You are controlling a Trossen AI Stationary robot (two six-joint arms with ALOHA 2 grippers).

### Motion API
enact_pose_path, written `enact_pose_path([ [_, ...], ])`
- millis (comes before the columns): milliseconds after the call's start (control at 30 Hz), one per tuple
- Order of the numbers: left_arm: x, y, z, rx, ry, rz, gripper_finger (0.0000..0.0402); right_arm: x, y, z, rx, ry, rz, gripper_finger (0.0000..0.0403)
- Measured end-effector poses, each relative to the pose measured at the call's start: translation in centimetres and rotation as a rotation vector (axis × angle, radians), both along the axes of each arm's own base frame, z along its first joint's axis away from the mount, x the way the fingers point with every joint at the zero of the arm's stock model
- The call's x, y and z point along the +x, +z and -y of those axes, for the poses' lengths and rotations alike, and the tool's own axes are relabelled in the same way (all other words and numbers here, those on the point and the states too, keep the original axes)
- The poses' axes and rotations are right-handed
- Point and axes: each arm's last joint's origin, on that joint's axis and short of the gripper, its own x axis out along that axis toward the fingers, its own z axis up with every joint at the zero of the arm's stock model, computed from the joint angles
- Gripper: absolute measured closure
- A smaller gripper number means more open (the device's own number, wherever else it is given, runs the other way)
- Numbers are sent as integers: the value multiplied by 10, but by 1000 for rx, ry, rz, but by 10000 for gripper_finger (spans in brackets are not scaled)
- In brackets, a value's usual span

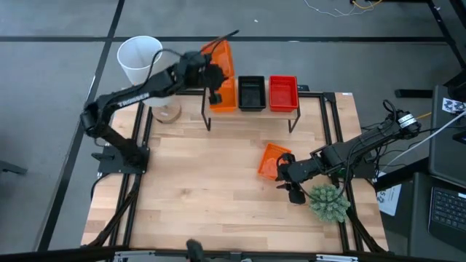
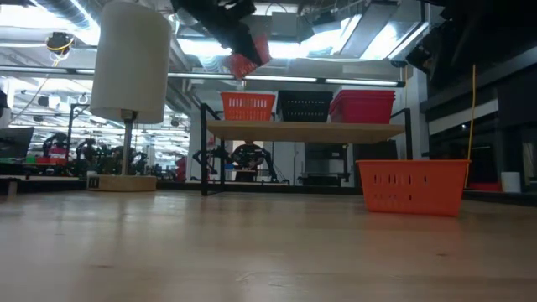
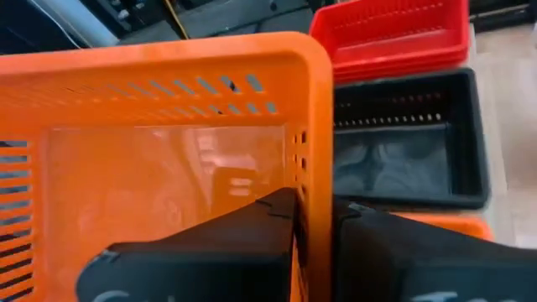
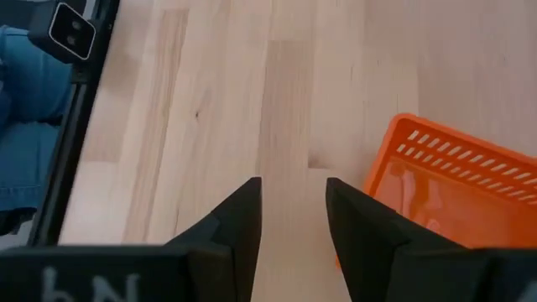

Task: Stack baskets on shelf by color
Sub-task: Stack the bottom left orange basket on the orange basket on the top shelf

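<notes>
From above: the left gripper [image 1: 212, 73] holds an orange basket [image 1: 220, 57] tilted over the orange end of the shelf [image 1: 291, 113], where an orange stack [image 1: 224, 98], a black stack [image 1: 252, 93] and a red stack [image 1: 283, 93] stand in a row. A second loose basket [image 1: 271, 160], also orange, lies on the table [image 1: 204, 189] just beside the right gripper [image 1: 285, 176].

From table height: the carried basket [image 2: 247, 57] hangs above the orange stack [image 2: 247, 106]; how many baskets sit in each stack is hard to count here.

Left wrist: the fingers [image 3: 252, 243] are clamped on the basket's rim [image 3: 315, 151].

Right wrist: the jaws stand apart and empty, the loose basket [image 4: 453, 197] beside them.

Judged from this, black and red look finished, while two orange baskets remain to be placed.
</notes>
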Motion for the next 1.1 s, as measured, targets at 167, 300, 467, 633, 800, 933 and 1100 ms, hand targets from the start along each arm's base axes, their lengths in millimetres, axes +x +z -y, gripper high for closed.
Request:
enact_pose_path([
  [167,19,11,-17,-71,5,-81,401,2,0,4,-41,-20,19,270],
  [300,28,7,-18,-123,-3,-161,401,3,0,8,-91,-69,38,270],
  [467,25,0,-15,-170,-6,-227,401,2,0,10,-150,-79,40,270],
  [633,17,-2,-15,-250,36,-240,401,2,-1,10,-170,-57,32,270],
  [800,15,-9,-19,-295,51,-283,401,2,-1,10,-168,-60,33,269],
  [933,19,-11,-13,-327,-4,-285,401,2,-1,10,-168,-60,33,269],
  [1100,21,-14,-1,-350,-35,-333,401,2,-1,10,-168,-60,33,269],
])
